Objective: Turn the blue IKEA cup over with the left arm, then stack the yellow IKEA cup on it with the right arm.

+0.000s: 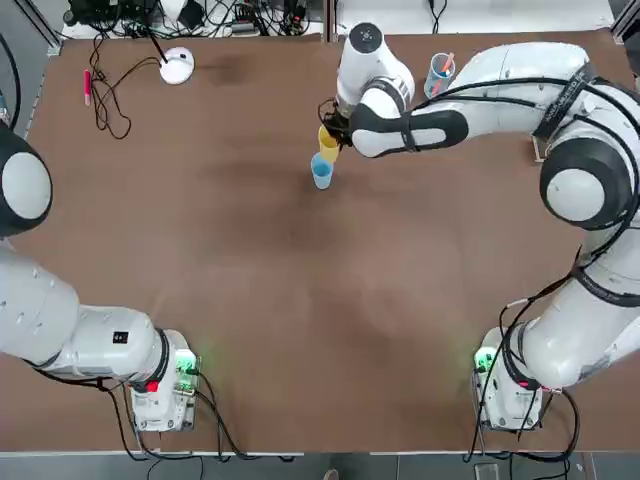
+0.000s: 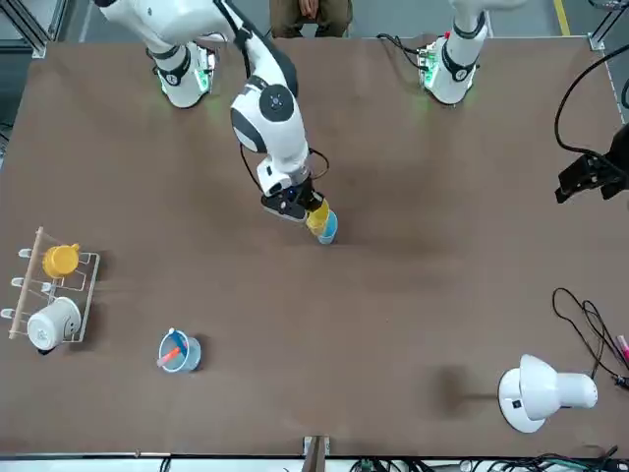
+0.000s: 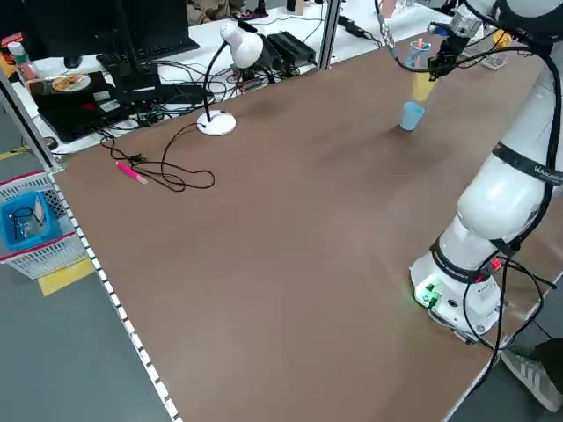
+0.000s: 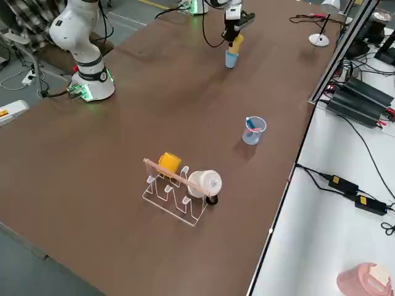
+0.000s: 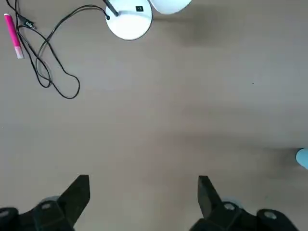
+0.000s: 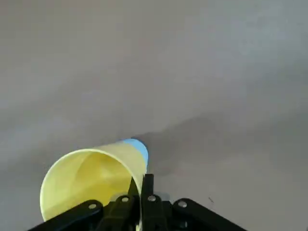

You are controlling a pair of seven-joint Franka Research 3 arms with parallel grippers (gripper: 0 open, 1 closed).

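**Right gripper pinches the yellow cup just above the blue cup**

In the top view the right gripper (image 1: 331,128) sits in the upper middle of the frame, its fingers pressed together on the wall of the yellow cup (image 1: 328,144). The right wrist view shows this closely: the two dark fingers (image 6: 147,192) meet on the rim of the yellow cup (image 6: 91,180), one inside and one outside, with no gap left between them but the thin plastic. The cup is tilted, its open mouth turned towards the wrist camera.

The blue cup (image 1: 321,172) stands on the brown table (image 1: 300,300) directly below the yellow one in the top view, near the middle of the frame's upper half. In the front view the yellow cup (image 2: 316,218) overlaps the blue cup (image 2: 328,228) at centre frame; whether they touch cannot be told. In the right wrist view only a blue sliver (image 6: 136,145) shows past the yellow rim.

The left gripper (image 5: 144,202) hangs over bare table, its fingers spread wide and holding nothing. The left arm (image 1: 60,320) is parked at the lower left of the top view.
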